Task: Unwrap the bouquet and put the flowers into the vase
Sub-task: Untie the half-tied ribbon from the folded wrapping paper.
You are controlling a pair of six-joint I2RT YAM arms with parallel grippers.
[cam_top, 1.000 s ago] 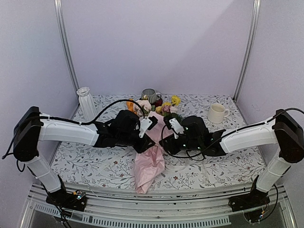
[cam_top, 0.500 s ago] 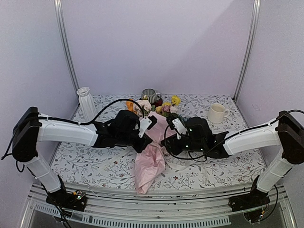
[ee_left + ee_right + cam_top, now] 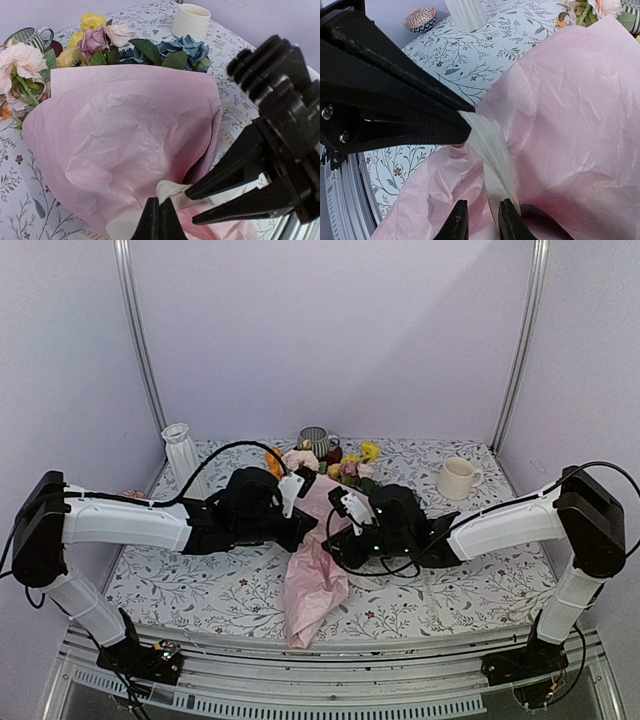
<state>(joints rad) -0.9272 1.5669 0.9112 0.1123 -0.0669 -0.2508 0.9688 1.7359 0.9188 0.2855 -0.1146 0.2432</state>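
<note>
The left arm (image 3: 125, 523) and right arm (image 3: 510, 525) have white shells, black joints, looping cables (image 3: 215, 462), tapered black jaws.

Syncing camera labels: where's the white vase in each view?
Top external: vase standing, far left of table.
Left wrist: not in view.
Right wrist: vase cut off at top edge, ribbed base only.
Shared landmark: pink tissue paper, in all three.

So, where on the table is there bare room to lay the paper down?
Bare table lies between the right arm and near edge, and behind, between flowers and cream mug. The centre is crowded: bouquet, right gripper, left gripper pinching ribbon.
</note>
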